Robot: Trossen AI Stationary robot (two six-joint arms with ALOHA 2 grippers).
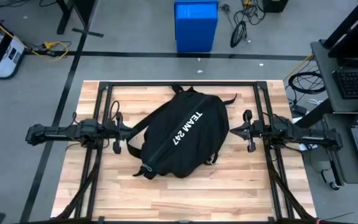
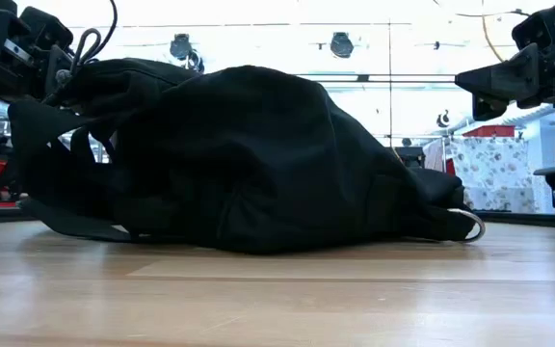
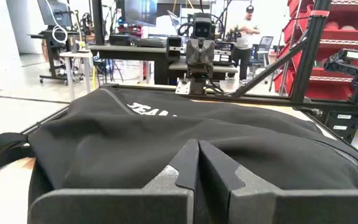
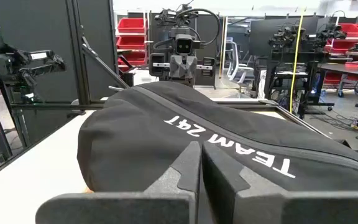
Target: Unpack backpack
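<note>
Big black backpack point(image 1: 182, 134) flat in the middle of the wooden counter point(image 1: 241, 186), white "TEAM 247" letters facing up, straps point(image 1: 138, 140) trailing toward the left side. Looks puffy and full, all closed up as far as can be seen. Zipper not seen clearly from any view.

Left claw point(image 1: 115, 132) just beside the bag on the strap side, up off the counter, fingers point(image 3: 173, 177) pressed together with nothing between them. Right claw point(image 1: 248, 130) near the other side of the bag, also up in the air, fingers point(image 4: 182, 168) pinched tight and holding nothing. Neither one touching the bag.

Probably the very start: nothing taken out, bag not opened. Next move likely calls for spreading one claw, finding the zipper pull and tugging it along, with the other claw pinning the soft bag down to stop it sliding.
</note>
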